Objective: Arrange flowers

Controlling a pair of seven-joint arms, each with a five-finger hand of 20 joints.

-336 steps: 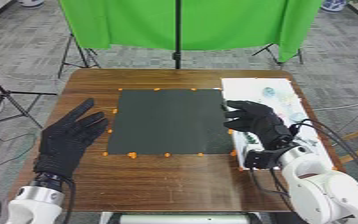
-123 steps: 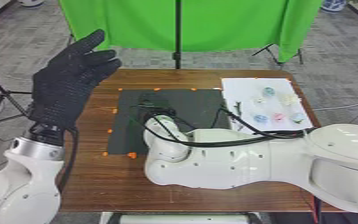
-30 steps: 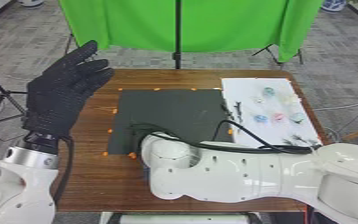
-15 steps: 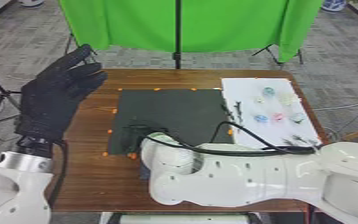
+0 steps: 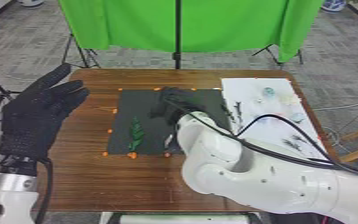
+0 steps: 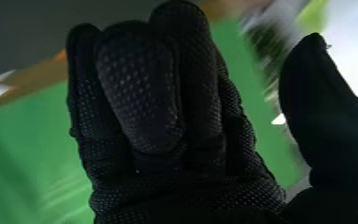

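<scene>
Right robot hand point(image 5: 172, 103) partly open, nothing held, near dark mat's point(image 5: 153, 94) far edge. Green sprig point(image 5: 135, 135) on mat, toward near-left corner. For next piece, I'd pinch low, lower flat, release clear of sprig.

Head view: no readable text, labels, brands, numbers or signs noted. Right wrist view: likewise, none legible.
</scene>
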